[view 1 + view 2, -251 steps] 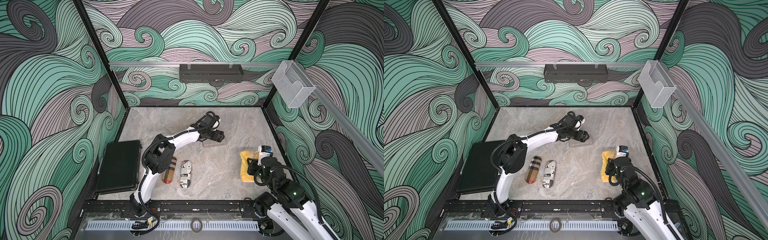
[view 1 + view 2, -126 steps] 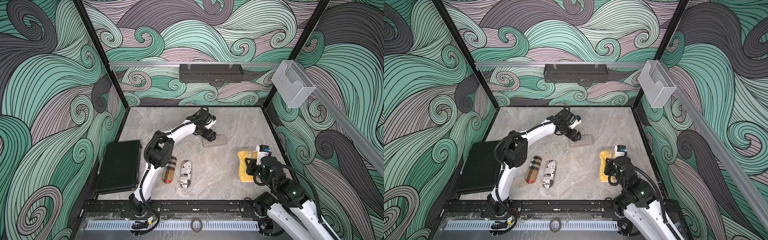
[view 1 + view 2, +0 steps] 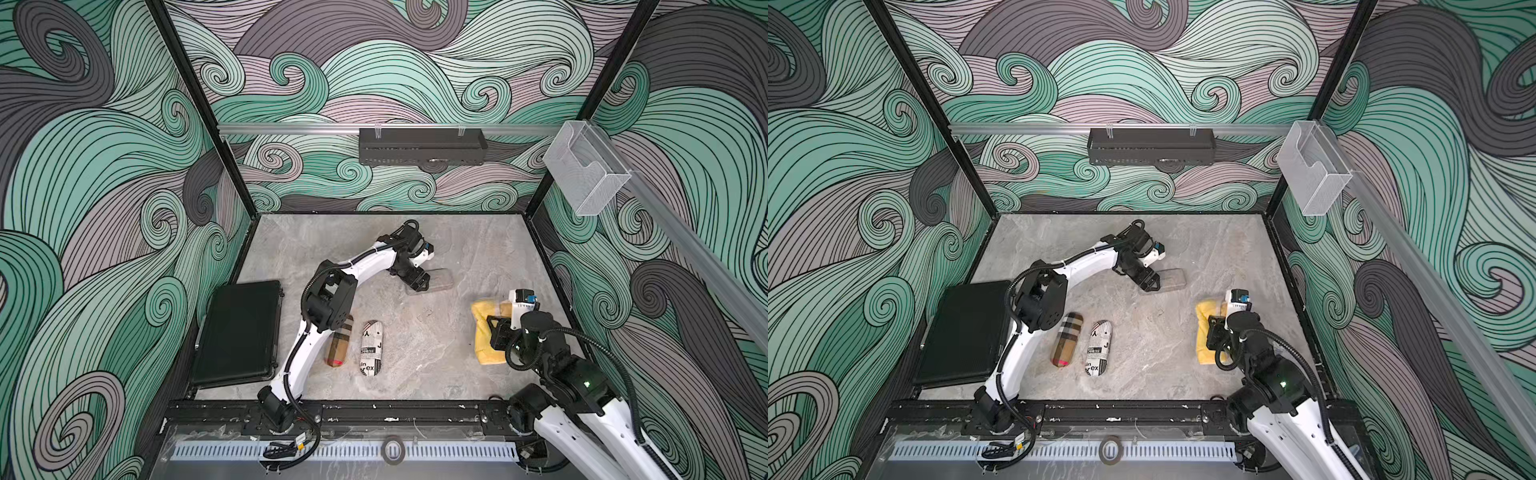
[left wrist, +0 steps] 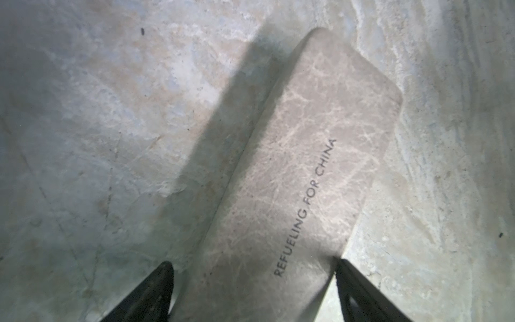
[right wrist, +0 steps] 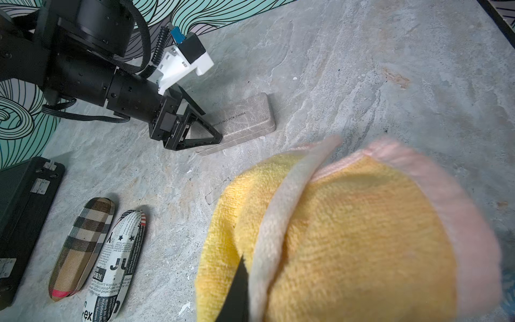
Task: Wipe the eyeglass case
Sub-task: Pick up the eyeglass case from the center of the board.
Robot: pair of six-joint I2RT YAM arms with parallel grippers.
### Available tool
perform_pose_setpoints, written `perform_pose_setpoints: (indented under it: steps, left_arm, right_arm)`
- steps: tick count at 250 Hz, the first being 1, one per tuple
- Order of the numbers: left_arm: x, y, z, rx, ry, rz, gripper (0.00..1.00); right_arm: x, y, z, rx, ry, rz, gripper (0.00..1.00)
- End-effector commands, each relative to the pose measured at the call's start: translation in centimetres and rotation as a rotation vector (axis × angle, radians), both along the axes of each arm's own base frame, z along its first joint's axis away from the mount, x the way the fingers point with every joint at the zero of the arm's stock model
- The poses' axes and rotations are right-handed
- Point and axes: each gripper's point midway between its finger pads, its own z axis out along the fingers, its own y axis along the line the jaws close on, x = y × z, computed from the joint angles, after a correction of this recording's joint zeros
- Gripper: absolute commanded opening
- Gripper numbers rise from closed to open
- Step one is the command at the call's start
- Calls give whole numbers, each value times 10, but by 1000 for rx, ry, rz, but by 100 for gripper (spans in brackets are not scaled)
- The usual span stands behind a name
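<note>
grey eyeglass case [image 3: 436, 279], long axis crosswise

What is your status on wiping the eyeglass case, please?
Left gripper astride grey case, grip unconfirmed. Right gripper shut on yellow cloth, apart from case. Nothing between them.

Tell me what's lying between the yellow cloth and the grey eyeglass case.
Nothing: only bare tabletop separates the yellow cloth from the grey eyeglass case, as both top views and the right wrist view show.
</note>
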Motion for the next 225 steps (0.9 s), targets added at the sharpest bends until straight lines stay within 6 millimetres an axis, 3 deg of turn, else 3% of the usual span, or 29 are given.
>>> perform_pose_setpoints:
  steps: [1,55,89,134,182,225]
  left_arm:
    - [-12,7,-1,27,11,-26,84]
    - [-24,5,-9,103,-42,-68,82]
    - [-21,7,-11,162,-104,-52,81]
    - [-15,12,-14,228,-177,-20,70]
    - [-24,12,4,190,-219,10,51]
    - [-45,22,35,106,-234,67,48]
  right_arm:
    - [3,2,-3,-7,-3,11,0]
    - [3,3,-3,-6,-4,11,0]
    - [3,3,-3,-7,0,13,0]
    - [3,3,-4,-6,0,14,0]
    - [4,3,-4,-8,2,13,0]
    - [9,13,0,-18,12,60,0]
